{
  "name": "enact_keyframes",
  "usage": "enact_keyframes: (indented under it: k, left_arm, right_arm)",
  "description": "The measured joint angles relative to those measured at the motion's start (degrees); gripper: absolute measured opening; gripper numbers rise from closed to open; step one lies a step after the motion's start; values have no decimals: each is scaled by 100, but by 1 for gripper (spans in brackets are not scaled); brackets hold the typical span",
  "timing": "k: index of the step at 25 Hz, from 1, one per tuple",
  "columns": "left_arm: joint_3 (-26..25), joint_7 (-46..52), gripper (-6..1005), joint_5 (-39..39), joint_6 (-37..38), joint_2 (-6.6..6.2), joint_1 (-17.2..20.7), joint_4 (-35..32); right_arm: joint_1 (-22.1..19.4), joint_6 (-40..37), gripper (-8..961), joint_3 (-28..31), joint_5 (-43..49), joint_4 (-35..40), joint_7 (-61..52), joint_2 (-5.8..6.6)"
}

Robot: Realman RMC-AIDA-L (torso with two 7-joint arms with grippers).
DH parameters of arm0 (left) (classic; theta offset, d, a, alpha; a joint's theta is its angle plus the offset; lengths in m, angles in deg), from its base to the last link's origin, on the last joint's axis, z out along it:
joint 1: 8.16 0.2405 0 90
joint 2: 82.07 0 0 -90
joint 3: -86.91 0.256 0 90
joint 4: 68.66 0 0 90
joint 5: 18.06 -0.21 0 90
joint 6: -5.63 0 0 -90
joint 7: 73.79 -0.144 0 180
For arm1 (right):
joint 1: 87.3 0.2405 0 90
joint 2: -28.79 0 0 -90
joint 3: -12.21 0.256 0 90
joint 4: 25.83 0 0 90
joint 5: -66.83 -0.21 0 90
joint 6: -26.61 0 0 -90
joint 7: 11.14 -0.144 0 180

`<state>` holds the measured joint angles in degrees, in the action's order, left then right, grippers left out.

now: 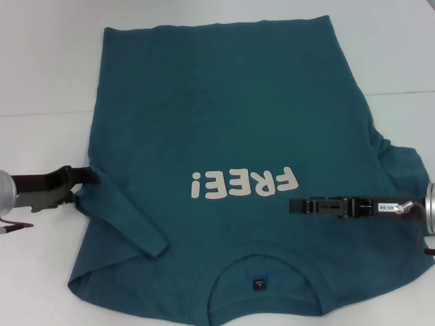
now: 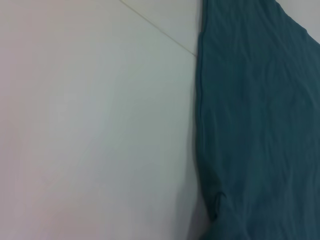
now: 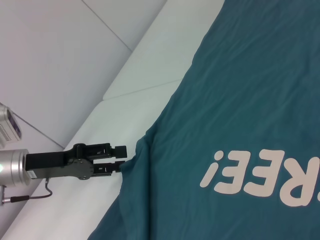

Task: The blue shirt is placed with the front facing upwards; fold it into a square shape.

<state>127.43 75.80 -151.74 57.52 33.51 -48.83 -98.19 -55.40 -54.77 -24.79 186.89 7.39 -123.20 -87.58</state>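
Lying collar-near on the white surface (image 1: pixel 47 68) in the head view, the blue shirt (image 1: pixel 224 122) runs away lengthwise; left gripper (image 1: pixel 94 176) meets its sleeve edge, right gripper (image 1: pixel 293 206) rests past the lettering, jaws unreadable. Left wrist view: only shirt edge. Right wrist view: the left's jaws narrow, not yet pinching that edge

I'm looking at the blue shirt (image 2: pixel 260 125) lying flat on the white tabletop (image 2: pixel 95 130), its long straight side edge running beside bare surface. Near one end that edge is puckering into a small fold. A thin seam line (image 2: pixel 160 31) is crossing the tabletop diagonally.
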Motion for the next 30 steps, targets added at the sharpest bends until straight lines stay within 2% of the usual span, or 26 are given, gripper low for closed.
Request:
enact_keyframes:
  k: [11, 16, 19, 24, 30]
  left_arm:
    - [18, 164, 613, -139, 126, -36, -33, -6]
    - [17, 166, 379, -141, 129, -36, -32, -9]
    - [17, 166, 144, -141, 129, -36, -28, -8]
    - [17, 173, 25, -140, 138, -36, -14, -9]
    - [-80, 161, 24, -31, 554, -25, 22, -225]
  right_arm:
    - [0, 0, 943, 9, 0, 0, 0, 0]
    - [0, 0, 943, 9, 0, 0, 0, 0]
    - [-2, 0, 943, 9, 0, 0, 0, 0]
    - [-8, 0, 942, 15, 0, 0, 0, 0]
    - [-9, -7, 942, 45, 0, 0, 0, 0]
